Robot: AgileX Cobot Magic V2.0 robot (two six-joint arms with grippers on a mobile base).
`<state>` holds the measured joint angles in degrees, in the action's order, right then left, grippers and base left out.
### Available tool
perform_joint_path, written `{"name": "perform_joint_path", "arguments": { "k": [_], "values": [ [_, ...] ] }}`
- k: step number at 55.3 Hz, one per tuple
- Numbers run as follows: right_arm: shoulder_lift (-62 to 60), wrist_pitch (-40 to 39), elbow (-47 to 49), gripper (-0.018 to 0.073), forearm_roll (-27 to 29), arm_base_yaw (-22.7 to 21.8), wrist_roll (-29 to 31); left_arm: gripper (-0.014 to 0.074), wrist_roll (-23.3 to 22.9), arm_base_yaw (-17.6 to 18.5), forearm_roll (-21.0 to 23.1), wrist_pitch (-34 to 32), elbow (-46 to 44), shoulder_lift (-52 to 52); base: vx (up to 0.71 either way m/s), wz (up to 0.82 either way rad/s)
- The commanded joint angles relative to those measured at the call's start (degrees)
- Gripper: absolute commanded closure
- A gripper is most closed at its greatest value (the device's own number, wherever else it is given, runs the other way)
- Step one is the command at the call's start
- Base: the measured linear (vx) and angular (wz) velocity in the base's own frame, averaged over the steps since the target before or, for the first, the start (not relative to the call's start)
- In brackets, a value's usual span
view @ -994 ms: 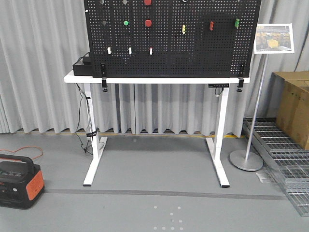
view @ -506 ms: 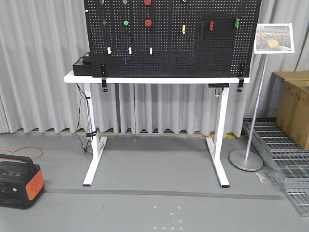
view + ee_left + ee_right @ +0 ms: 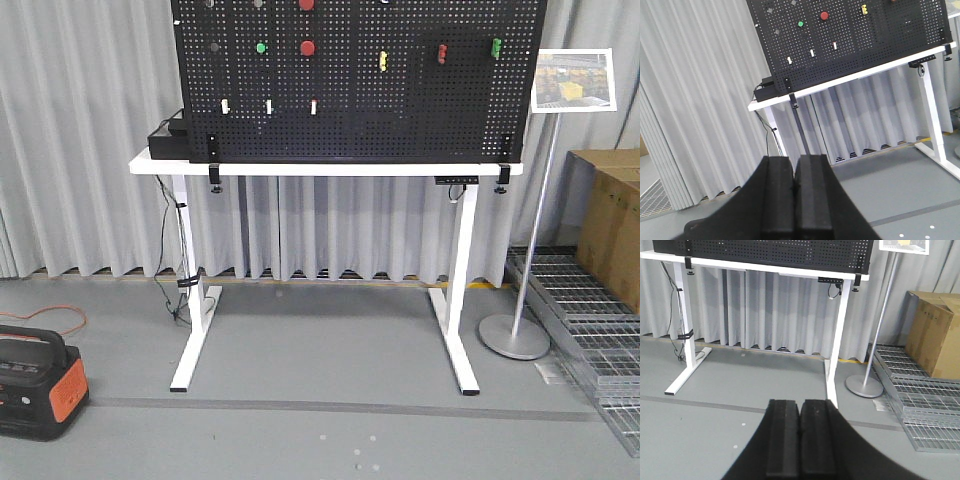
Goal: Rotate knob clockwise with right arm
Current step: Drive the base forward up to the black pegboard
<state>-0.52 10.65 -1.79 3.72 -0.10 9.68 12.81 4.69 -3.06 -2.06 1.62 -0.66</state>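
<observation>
A black pegboard [image 3: 350, 120] stands on a white table [image 3: 300, 168], far ahead of me. It carries small dark round knobs [image 3: 213, 46], a green button [image 3: 261, 47], a red round knob [image 3: 307, 47], white switches [image 3: 269, 106] and yellow, red and green handles. The left wrist view shows the board [image 3: 875, 40] with the red knob [image 3: 824, 16]. My left gripper [image 3: 795, 185] is shut and empty. My right gripper [image 3: 800, 425] is shut and empty, low over the floor; its view shows only the board's bottom edge [image 3: 765, 250]. Neither gripper shows in the front view.
Grey floor lies between me and the table's white legs [image 3: 192, 340]. A black-and-orange power station [image 3: 35, 385] sits at the lower left. A sign on a pole with a round base [image 3: 515, 337], metal grates [image 3: 585, 320] and a cardboard box [image 3: 610, 220] stand at the right. A curtain hangs behind.
The front view has shifted slightly: table and board look a little larger and the power station has slid toward the lower left. I have moved a little closer to the table.
</observation>
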Motion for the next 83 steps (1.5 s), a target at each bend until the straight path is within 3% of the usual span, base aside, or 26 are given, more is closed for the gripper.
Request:
{"name": "perform_joint_path", "arguments": {
  "k": [1,43,83],
  "values": [
    [-0.8,-4.7,-0.4,0.0567,-0.4,0.0,0.0,0.0603,-0.2,0.4,0.3,-4.4,1.9,-0.9,0.12,0.02],
    [-0.8,-4.7,-0.4,0.0567,-0.4,0.0,0.0,0.0603,-0.2,0.4,0.3,-4.4,1.9,-0.9,0.16,-0.01],
    [-0.8,-4.8,-0.4,0.0567,-0.4,0.0,0.0,0.0603,-0.2,0.4,0.3,-4.4,1.9,-0.9,0.35,0.01]
  ]
}}
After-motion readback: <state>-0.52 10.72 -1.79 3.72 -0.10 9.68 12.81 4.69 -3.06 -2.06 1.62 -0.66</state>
